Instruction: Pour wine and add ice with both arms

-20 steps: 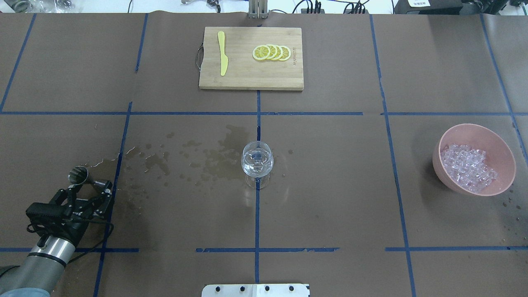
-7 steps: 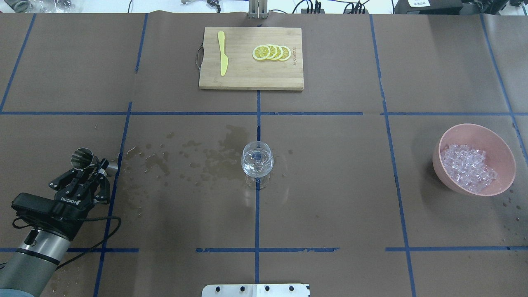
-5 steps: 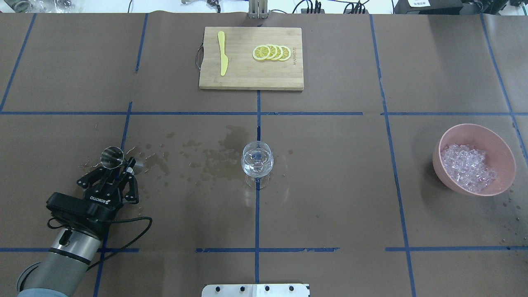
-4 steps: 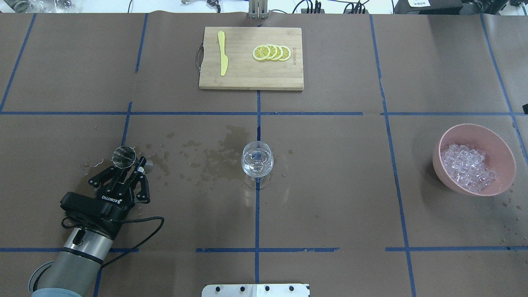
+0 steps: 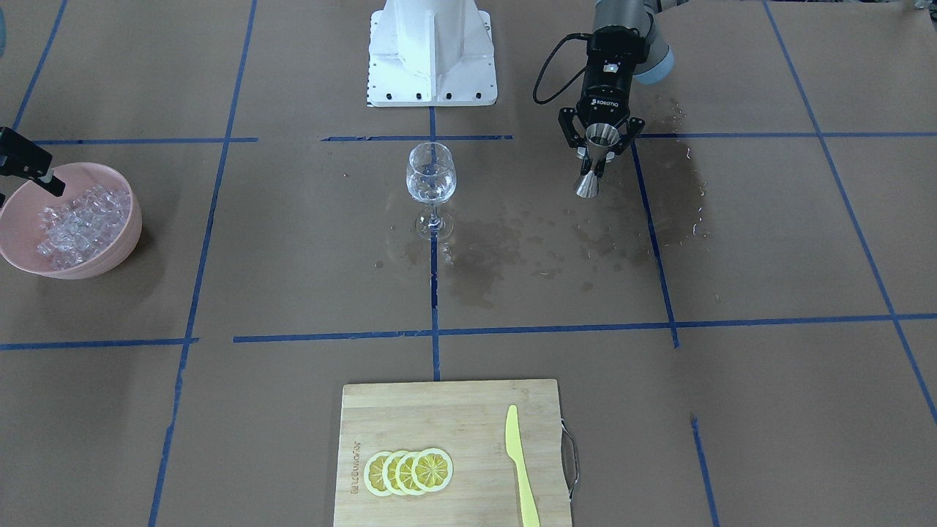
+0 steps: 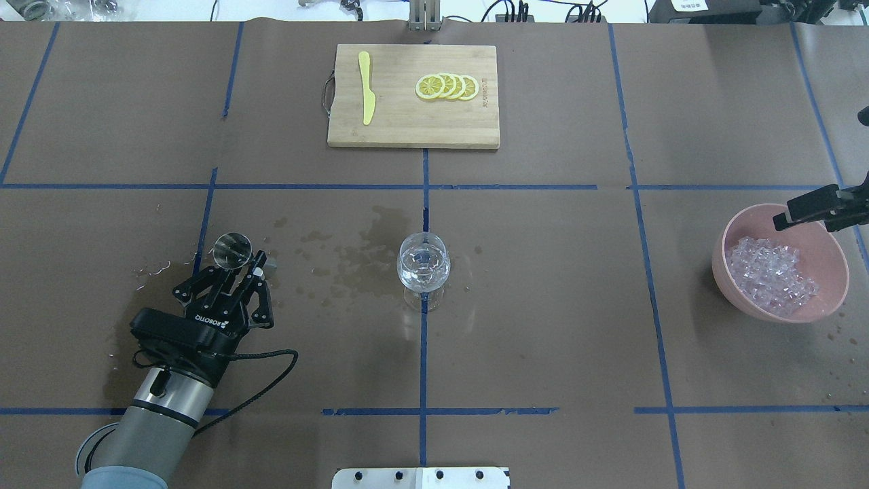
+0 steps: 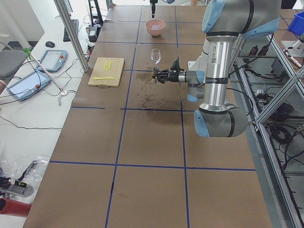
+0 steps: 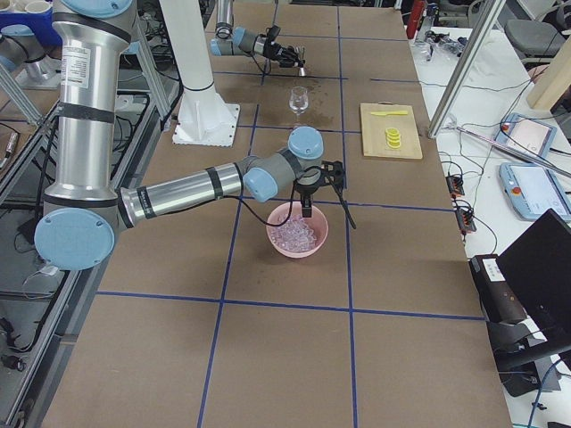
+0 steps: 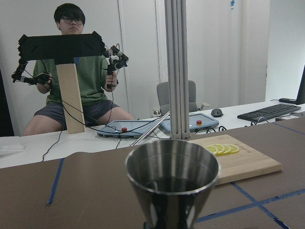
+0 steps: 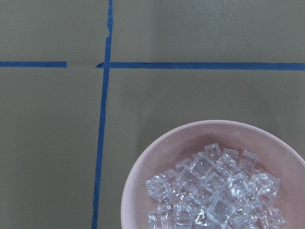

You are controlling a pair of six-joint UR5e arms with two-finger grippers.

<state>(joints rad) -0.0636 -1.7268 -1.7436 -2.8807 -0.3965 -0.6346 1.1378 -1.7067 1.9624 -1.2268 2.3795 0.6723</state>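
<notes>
Directions are by clock face in the overhead view, with 12 o'clock pointing away from the robot.

The left gripper [image 6: 239, 266] is clamped on the waist of a steel jigger [image 6: 232, 248]. The jigger stands upright with its mouth up and appears to be clear of the paper [image 6: 543, 305]. It sits at 9 o'clock from the glass [image 6: 423, 265], well apart from it. In the left wrist view, a low dark level inside the cup seems to be the wine [image 9: 171, 184]. Whether the glass also holds any cannot be told.

The glass stands upright on its stem at the table's centre. Dark wet stains [image 6: 353, 261] spread over the paper from its 9 to its 11 o'clock, as far as the jigger.

The ice [image 6: 770, 275] lies heaped in a pink bowl [image 6: 811, 238] far out at 3 o'clock from the glass. The right gripper [image 8: 307, 203] hangs over the bowl's 12 o'clock rim, above the ice and not touching it. The right view shows it whole, but the right wrist view shows no fingers. Its fingers are wide apart.

At 12 o'clock from the glass lies a board [image 6: 407, 125]. A row of lemon slices [image 6: 448, 87] lies on its 3 o'clock half and a yellow knife [image 6: 366, 88] on its 9 o'clock half.
</notes>
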